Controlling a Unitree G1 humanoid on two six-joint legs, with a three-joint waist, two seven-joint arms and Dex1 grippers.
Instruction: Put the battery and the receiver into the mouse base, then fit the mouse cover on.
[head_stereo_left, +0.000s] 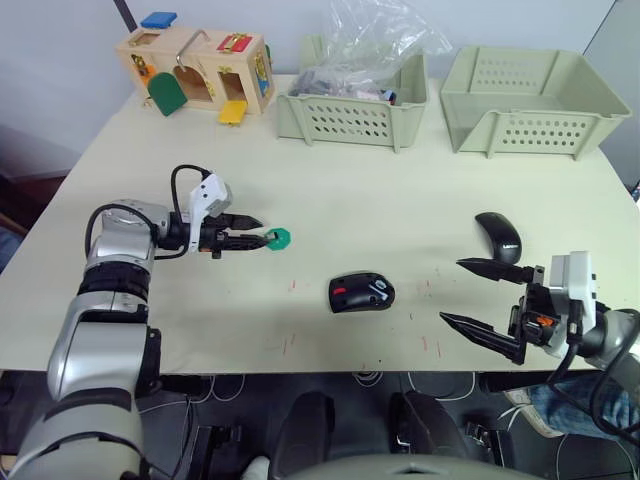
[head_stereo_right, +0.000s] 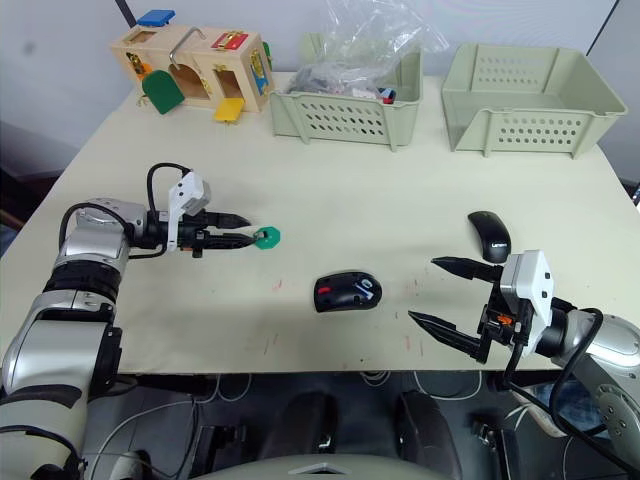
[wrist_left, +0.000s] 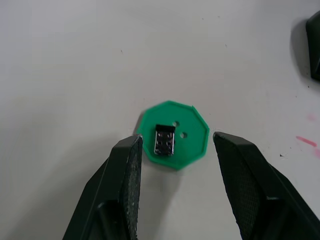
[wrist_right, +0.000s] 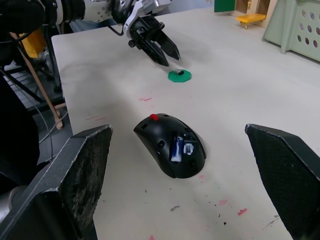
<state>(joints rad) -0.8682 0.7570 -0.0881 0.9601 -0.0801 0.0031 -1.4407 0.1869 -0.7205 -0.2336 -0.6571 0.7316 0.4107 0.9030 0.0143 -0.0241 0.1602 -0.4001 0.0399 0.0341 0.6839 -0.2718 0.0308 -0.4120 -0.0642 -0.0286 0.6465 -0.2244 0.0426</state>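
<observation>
While its two fingers stand apart, the left gripper (wrist_left: 175, 150) hovers at the near edge of a green octagonal disc (wrist_left: 175, 134) bearing the small metal receiver (wrist_left: 164, 140). Farther along the table (head_stereo_left: 400, 190), the mouse base (head_stereo_left: 362, 292) lies open-side up between both arms. The right gripper (head_stereo_left: 480, 295), jaws spread wide, hangs still in the air on the near side of the mouse cover (head_stereo_left: 498, 236).

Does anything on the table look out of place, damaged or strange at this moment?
Nothing looks damaged or spilled. The mouse base lies open, its mouse cover apart to the right. The receiver sits on a green disc before the left gripper.
</observation>
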